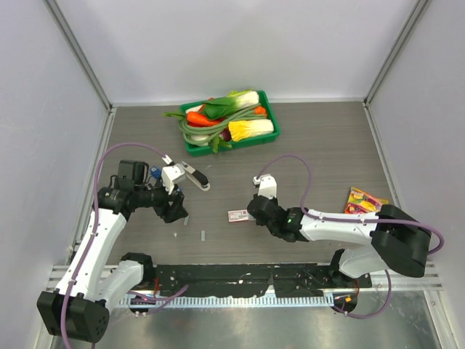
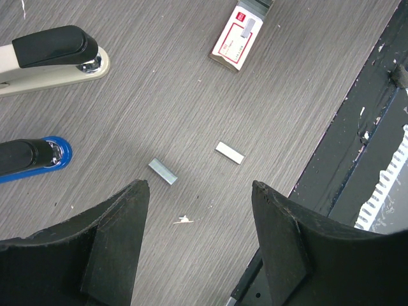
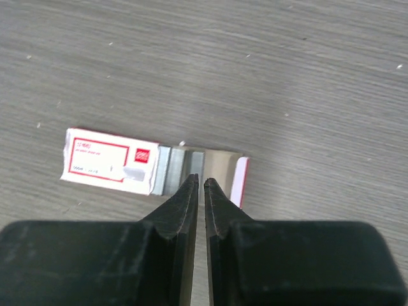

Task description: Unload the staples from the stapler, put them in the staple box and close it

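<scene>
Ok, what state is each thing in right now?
stapler: looks closed, lying on the table, ungripped.
blue stapler: lying on the table, partly out of frame.
staples: two loose strips on the table.
staple box: slid open, more strips showing inside.
left gripper: open, empty.
right gripper: nearly shut, tips at the box's open end.
green tray: filled with vegetables.

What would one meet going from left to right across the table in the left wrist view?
stapler → darker staple strip → lighter staple strip → black rail
</scene>
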Available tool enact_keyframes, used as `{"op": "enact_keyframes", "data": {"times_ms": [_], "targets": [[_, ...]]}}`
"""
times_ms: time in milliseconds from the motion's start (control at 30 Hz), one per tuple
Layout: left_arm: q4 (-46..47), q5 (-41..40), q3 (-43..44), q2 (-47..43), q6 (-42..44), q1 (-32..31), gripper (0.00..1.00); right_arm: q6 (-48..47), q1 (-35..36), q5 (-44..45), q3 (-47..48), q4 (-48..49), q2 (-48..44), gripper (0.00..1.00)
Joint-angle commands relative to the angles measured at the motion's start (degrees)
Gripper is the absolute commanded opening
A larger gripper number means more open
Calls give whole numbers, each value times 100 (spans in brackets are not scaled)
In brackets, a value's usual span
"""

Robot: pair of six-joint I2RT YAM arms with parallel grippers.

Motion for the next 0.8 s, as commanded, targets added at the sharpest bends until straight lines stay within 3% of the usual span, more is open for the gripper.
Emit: {"op": "enact_keyframes", "data": {"times_ms": [0,767], "targets": [[-13,77,93,-72,24,-35,69,-183,-255,140,95,22,-94,14],[-30,60,110,-73,25,-26,69,-113,-335,-335,42,391,494,10]]}}
